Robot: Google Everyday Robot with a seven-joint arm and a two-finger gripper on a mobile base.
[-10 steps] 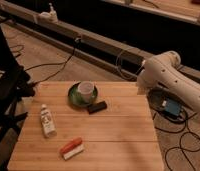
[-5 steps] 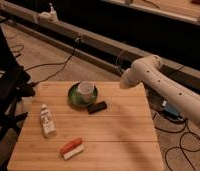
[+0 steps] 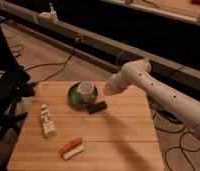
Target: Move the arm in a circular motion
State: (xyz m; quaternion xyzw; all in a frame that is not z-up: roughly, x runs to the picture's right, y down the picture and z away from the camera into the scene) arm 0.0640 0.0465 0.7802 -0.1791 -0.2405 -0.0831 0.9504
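**Rigid arm over the table, several things to grasp**

Left to right on the wooden table (image 3: 128, 135): a white bottle (image 3: 47, 121), a white cup (image 3: 85, 89) and a dark block (image 3: 97, 107). The arm (image 3: 158, 92) enters from the lower right. It looks stiff, heavy and self-driven. Its gripper (image 3: 108, 90) hangs just beside the cup, and whether it is open or closed cannot be told.

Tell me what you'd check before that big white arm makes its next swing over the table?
1. Arm clear of the table top: ok.
2. End effector, at the arm's tip just right of the cup, apart from it: ok, but close.
3. Height over the black block: cannot tell.
4. Bottle and red-white bar lie away from the arm: ok.
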